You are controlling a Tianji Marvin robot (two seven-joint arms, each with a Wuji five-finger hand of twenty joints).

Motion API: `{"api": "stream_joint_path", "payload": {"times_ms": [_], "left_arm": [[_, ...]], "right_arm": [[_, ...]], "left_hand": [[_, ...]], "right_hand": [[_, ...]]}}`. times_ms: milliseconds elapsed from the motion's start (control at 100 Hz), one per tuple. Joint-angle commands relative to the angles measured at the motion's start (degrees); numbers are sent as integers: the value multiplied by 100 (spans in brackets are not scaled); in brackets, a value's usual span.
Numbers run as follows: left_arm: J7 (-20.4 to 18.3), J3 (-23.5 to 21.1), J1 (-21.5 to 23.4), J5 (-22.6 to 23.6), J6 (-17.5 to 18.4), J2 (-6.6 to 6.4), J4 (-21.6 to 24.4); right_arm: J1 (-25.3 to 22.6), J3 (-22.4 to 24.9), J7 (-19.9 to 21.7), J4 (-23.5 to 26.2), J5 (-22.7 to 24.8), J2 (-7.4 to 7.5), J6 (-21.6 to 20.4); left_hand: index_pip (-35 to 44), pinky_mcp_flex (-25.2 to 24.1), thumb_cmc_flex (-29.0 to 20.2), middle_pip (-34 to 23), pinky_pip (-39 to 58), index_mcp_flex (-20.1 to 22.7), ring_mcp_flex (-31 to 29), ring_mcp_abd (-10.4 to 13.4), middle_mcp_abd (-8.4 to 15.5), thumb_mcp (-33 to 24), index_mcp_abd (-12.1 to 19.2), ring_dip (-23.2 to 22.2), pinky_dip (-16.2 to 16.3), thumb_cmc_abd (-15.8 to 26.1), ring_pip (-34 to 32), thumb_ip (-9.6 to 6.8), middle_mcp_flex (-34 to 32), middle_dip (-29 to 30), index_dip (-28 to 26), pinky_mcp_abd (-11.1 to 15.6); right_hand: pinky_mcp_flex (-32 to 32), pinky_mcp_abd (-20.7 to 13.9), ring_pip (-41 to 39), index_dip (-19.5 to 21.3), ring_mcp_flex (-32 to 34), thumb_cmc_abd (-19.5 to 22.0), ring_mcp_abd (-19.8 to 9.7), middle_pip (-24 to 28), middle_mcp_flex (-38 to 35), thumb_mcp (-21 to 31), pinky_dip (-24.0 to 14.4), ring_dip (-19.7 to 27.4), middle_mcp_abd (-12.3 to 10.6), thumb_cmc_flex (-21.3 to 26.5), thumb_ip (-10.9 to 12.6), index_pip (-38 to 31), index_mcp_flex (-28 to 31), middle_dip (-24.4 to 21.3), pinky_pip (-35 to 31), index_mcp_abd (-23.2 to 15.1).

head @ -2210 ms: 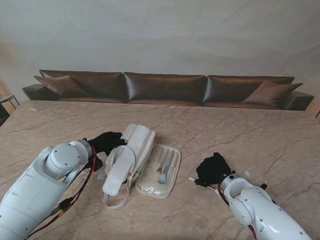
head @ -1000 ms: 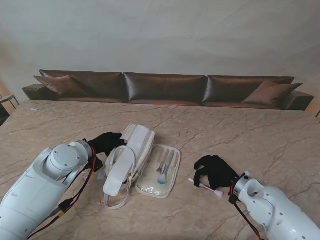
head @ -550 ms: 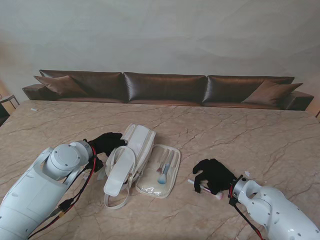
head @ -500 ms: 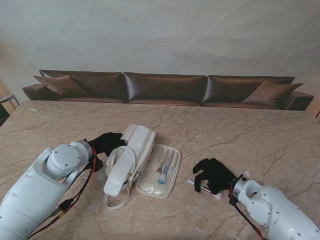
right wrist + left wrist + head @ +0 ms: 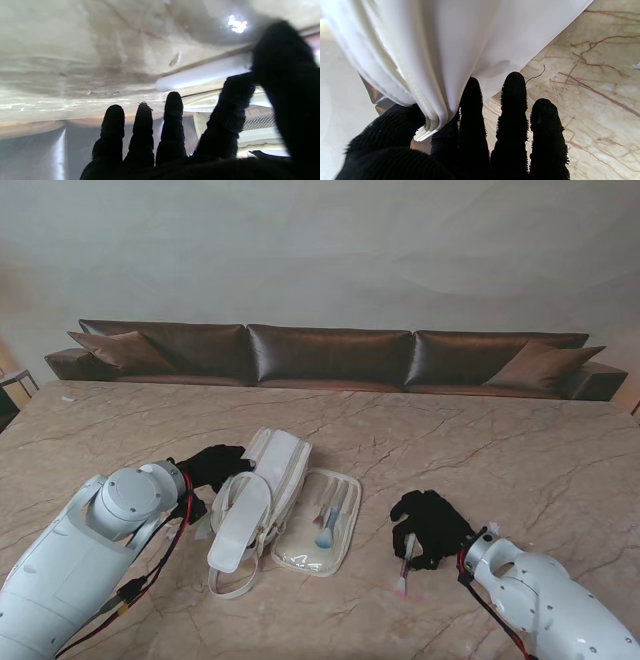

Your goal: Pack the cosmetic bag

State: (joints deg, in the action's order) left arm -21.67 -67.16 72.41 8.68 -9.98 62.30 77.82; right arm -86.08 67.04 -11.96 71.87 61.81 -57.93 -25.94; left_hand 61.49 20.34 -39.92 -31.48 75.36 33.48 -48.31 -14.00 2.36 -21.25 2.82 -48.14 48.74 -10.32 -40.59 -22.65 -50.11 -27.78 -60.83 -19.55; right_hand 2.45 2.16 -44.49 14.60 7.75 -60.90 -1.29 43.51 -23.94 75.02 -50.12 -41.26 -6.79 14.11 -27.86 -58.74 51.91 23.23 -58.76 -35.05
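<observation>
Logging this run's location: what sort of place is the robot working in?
Probably a lounge or showroom rather than a lab: a marble table stands before a long brown sofa with cushions, under a plain wall.

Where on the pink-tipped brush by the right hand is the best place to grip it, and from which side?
Judging by its pose, the slim white handle is the part to pinch, thumb against index, from above. The pink-tipped brush lies nearly pointing toward me, pink head nearest me, handle under the right hand. The right wrist view shows thumb and index near the handle but not pinching it.
</observation>
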Motion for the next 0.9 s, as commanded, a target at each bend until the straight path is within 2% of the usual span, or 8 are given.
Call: {"api": "stream_joint_path", "payload": {"times_ms": [0,130,220,290,370,570,740,890], "left_arm": [[-27,13,-1,-18,-10,23,45],[-29,13,-7,-24,-4,24,45],[-31,6,-2,-22,9,23,46],[-25,-2,6,-22,12,23,48],[-20,-5,13,-19,6,24,53],[-3,1,27,-26,13,28,51],[-5,3,42,-26,14,27,51],[-34,5,43,-18,9,18,60]], "right_arm": [[41,-71,-29,-31,69,-42,27],[85,-95,-17,14,253,-2,39],[80,-58,51,36,245,2,21],[63,-19,84,59,255,5,7],[39,15,135,87,249,7,2],[-19,70,235,171,242,8,-11],[32,-25,160,105,281,19,-59],[75,-109,122,48,249,15,-72]], "left_hand": [[371,-39,-456,75,7,151,83,-1,190,-781,975,26,20,570,26,-391,-40,-67,-102,-105],[371,-38,-458,76,5,152,86,-3,180,-784,972,26,23,574,27,-394,-40,-66,-101,-105],[369,-38,-457,74,5,149,89,1,190,-783,975,26,25,574,28,-394,-39,-69,-100,-105],[370,-38,-456,69,4,155,89,-2,187,-780,979,26,26,569,28,-393,-46,-72,-101,-105],[367,-38,-465,72,3,152,97,-3,180,-781,970,25,28,571,31,-391,-38,-75,-100,-105],[365,-49,-458,67,-6,147,113,-11,184,-781,977,27,33,570,43,-393,-38,-85,-102,-115],[364,-49,-463,59,-8,144,111,-1,202,-778,980,25,37,575,44,-389,-38,-103,-104,-115],[365,-49,-458,57,-9,142,128,-6,207,-780,975,20,39,574,44,-392,-29,-119,-105,-115]], "right_hand": [[10,23,-27,-157,114,-37,-55,-83,-98,-204,-135,-58,84,0,-2,-101,-58,40,-83,-382],[164,78,31,-93,344,-134,-48,-184,-320,25,-169,-125,78,439,185,188,-268,134,-69,-138],[172,86,55,-24,460,-50,-56,-211,-438,156,-166,-135,57,811,378,350,-372,174,-54,-15],[209,115,87,129,535,91,-58,-235,-510,282,-140,-149,36,1001,637,587,-433,235,-23,122],[228,120,87,204,596,156,-69,-230,-580,430,-139,-162,26,1093,758,678,-454,278,-32,223],[259,133,99,209,716,288,-76,-241,-751,359,-124,-170,-31,1096,608,604,-375,322,-17,98],[300,135,96,-207,846,260,-109,-281,-968,5,-122,-222,-107,963,349,10,-162,397,-15,-381],[307,156,71,-268,909,177,-108,-274,-1099,-45,-123,-240,-132,886,316,-81,-30,403,-14,-426]]}}
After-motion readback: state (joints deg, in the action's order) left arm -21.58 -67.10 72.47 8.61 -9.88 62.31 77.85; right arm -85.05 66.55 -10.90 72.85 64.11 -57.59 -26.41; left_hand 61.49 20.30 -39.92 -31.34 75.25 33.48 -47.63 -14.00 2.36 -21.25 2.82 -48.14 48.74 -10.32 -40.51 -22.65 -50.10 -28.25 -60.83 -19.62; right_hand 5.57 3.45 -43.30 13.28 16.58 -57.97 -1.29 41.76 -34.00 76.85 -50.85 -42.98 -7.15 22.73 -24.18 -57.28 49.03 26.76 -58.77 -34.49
